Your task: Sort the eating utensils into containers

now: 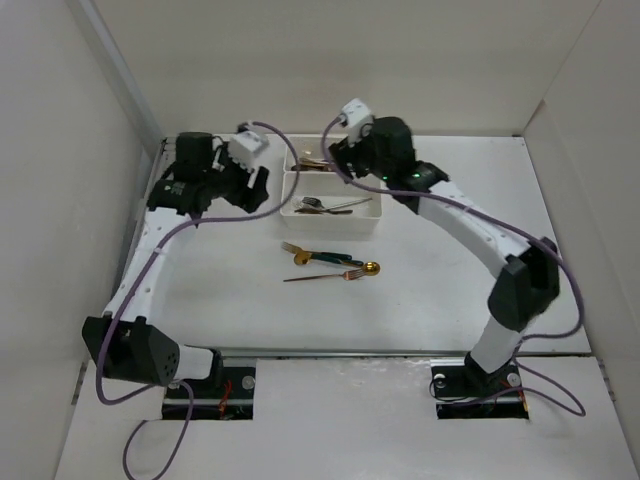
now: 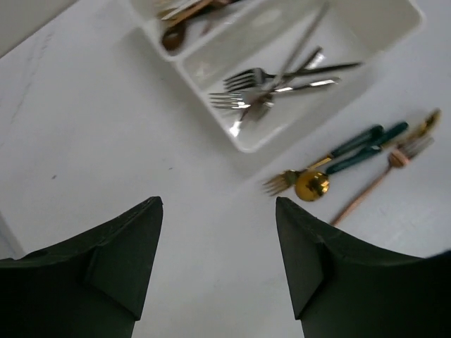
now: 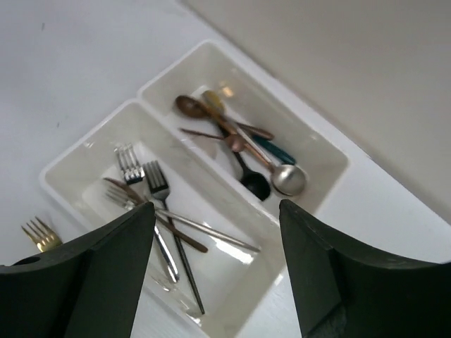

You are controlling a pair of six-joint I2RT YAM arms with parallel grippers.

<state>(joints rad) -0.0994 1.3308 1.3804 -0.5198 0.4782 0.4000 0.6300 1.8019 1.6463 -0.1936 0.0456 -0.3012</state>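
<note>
Loose utensils [image 1: 335,261] were seen lying crosswise just before the trays [image 1: 330,228], rightward of the left gripper [image 2: 218,243]. It and the right gripper [image 3: 215,264] were spread, empty.

white trays [image 1: 330,224], silver forks [image 2: 246,77], copper fork [image 2: 371,184]

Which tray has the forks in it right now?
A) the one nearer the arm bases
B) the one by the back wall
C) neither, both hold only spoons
A: the near tray holds the silver forks, while the far tray holds spoons.
</note>
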